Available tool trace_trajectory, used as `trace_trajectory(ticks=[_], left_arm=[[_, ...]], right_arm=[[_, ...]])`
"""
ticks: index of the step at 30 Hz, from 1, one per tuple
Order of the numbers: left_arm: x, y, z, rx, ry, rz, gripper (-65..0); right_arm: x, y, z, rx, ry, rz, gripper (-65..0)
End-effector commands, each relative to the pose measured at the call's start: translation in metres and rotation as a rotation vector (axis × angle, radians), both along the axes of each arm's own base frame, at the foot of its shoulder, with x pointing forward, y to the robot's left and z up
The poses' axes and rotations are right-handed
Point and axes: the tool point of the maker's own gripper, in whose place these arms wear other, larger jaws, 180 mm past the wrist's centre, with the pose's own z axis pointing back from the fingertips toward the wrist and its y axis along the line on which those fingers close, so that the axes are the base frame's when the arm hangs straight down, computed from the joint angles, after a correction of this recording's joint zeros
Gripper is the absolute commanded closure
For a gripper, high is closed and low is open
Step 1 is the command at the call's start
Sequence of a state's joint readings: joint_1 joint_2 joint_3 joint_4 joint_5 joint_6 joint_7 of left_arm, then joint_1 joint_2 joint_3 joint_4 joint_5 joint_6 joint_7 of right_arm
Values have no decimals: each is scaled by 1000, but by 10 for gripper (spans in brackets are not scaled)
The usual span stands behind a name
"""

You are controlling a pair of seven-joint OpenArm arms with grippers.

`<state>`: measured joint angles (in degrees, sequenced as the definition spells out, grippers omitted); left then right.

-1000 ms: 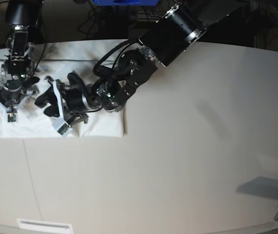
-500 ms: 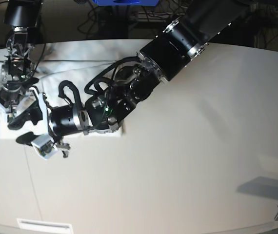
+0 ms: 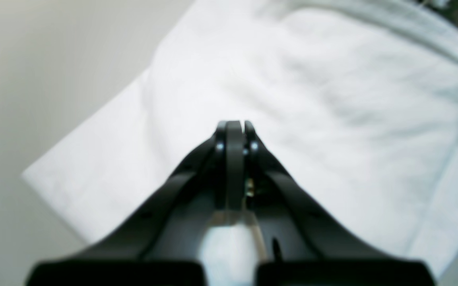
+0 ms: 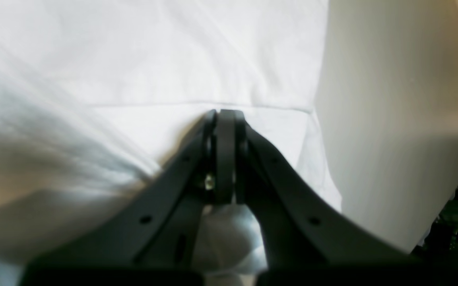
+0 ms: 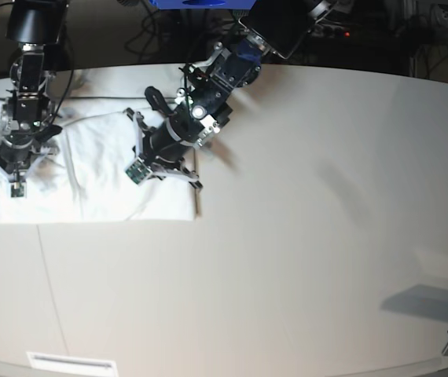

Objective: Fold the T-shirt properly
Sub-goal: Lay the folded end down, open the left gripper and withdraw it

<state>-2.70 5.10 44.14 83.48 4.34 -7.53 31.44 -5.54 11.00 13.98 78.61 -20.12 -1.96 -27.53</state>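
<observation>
White cotton lies folded into a low rectangle at the far left of the table (image 5: pixel 302 259): the T-shirt (image 5: pixel 90 188), plain side up, no print showing in any view. At its left end the right gripper (image 5: pixel 16 161) hovers above the cloth with its jaws pressed together; whether a fold of fabric is pinched between them cannot be told. To the right, over the shirt's right half, the left gripper (image 5: pixel 157 149) hangs with its jaws closed on nothing, the cloth visible beneath them. The fabric looks soft, light and limp, likely to sag and wrinkle wherever it is unsupported, so a hold probably belongs at corners or along a folded edge, both layers pinched together, rather than mid-panel. The base view alone shows the whole outline and both arms at once. The left wrist view adds the shirt's near corner (image 3: pixel 28 176) lying flat on the table. The right wrist view shows a straight layered edge (image 4: pixel 153 104) running across just past the fingertips, and the cloth's side border against bare tabletop.
</observation>
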Motion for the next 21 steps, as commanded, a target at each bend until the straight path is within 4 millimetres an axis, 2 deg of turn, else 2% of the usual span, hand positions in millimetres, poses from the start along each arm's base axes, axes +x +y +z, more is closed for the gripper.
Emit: trace_trajectory(ticks=[1,3,6,8,11,13,15,19,21], left_arm=[[13,-7,24,-71,-49,14,0],[15,-1,22,-102,-17,44,-39],[16,5,14,-106,15,64,-180],[15,5,5,-91,34,61,-239],[10,7,-13,-59,72,58,-242],[7,10,-24,-41,97,62,-242],[6,20,-36,-4,111,64,-242],[6,37,-49,99,75,55,-242],[10,53,-54,155,53,63,-242]], right_arm=[[-6,1,-8,32,51,-16,-3],[-5,1,-7,32,46,-16,-3],[-3,2,-6,34,43,-16,-4],[-3,2,-6,34,42,-16,-16],[3,3,8,23,6,-10,-102],[9,4,24,12,-38,0,-155],[12,6,39,0,-74,10,-192],[18,6,70,-20,-132,-1,-199],[21,7,86,-30,-168,3,-199]])
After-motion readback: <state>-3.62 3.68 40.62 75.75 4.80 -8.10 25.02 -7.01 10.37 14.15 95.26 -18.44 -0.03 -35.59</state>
